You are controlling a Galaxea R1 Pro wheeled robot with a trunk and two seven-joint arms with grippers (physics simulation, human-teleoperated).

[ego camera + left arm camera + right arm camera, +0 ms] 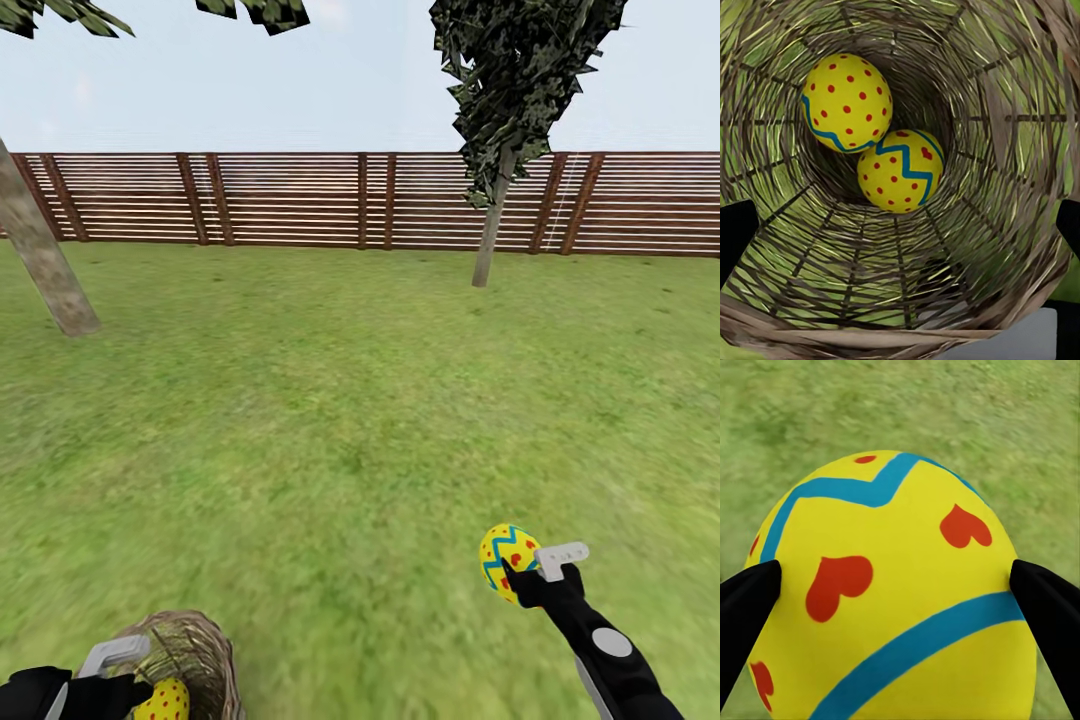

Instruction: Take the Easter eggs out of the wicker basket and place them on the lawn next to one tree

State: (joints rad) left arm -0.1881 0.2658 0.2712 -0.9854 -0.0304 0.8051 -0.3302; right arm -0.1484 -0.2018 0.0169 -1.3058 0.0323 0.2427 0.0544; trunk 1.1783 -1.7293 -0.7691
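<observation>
My right gripper (537,572) is shut on a yellow Easter egg (507,562) with a teal zigzag and red marks, held above the lawn (350,430). In the right wrist view, the black fingertips (750,600) press both sides of that egg (900,585). The wicker basket (195,645) sits at the bottom left, with my left gripper (105,675) at its rim and one egg (165,700) showing there. The left wrist view looks into the basket (967,247). Two eggs (846,101) (900,171) lie on its bottom, and my left gripper (900,229) stands open above them.
A tree (45,255) with a thick slanted pale trunk stands at the far left. A slim straight-trunked tree (490,230) stands right of centre, before the brown slat fence (300,200). Open grass stretches between me and both.
</observation>
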